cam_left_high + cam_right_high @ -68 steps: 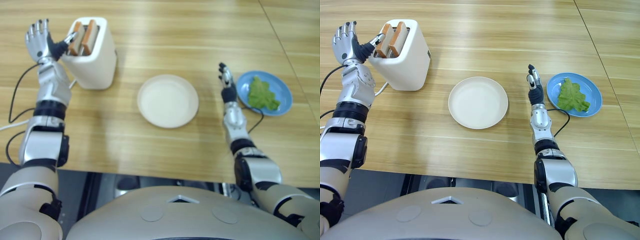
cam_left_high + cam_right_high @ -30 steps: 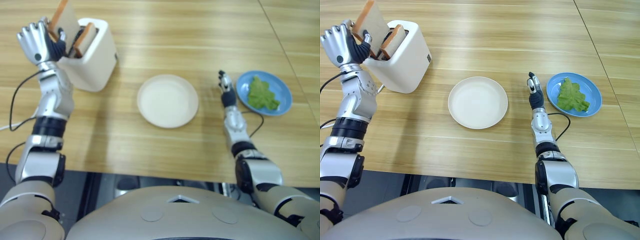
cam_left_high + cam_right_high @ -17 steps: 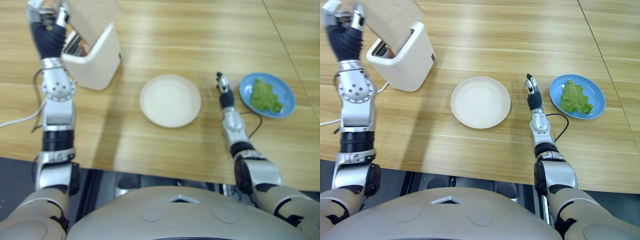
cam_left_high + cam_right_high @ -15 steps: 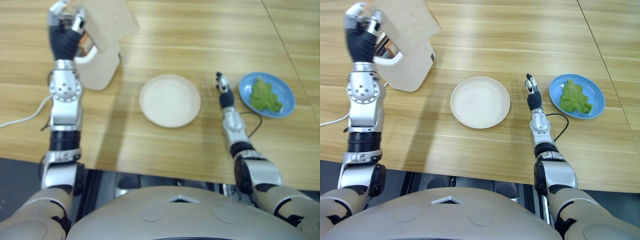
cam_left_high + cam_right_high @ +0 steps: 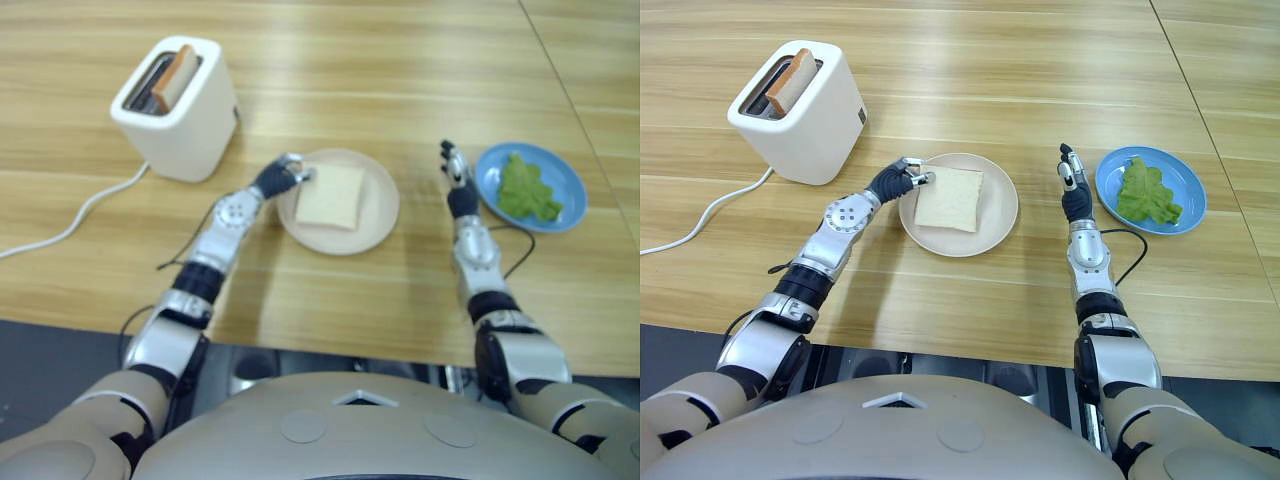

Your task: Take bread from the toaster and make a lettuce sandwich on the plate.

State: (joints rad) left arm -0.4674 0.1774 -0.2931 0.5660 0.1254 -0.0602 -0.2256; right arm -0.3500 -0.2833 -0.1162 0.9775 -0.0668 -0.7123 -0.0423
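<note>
wood table (image 5: 1040, 60): pale planks, grain running left to right; dark floor (image 5: 940, 365) below its near edge.
writing: small dark mark (image 5: 859, 116) on the side of the toaster (image 5: 810, 125), too small to read.
cord (image 5: 700, 222): white, trailing from the toaster off to the left.
second slice (image 5: 792, 78): upright in one slot, long edge along it, near-left to far-right.
plate (image 5: 1002, 212): cream, round, mid-table.
bread slice (image 5: 948, 198): held just above the plate, roughly square, edges slightly skewed to the grain.
left hand (image 5: 895, 180): at the plate's left rim, fingers curled, seemingly pinching the bread slice's far-left corner.
right hand (image 5: 1070, 185): between plate and blue plate (image 5: 1188, 198), fingers straight, holding nothing.
lettuce (image 5: 1143, 192): on the blue plate.
</note>
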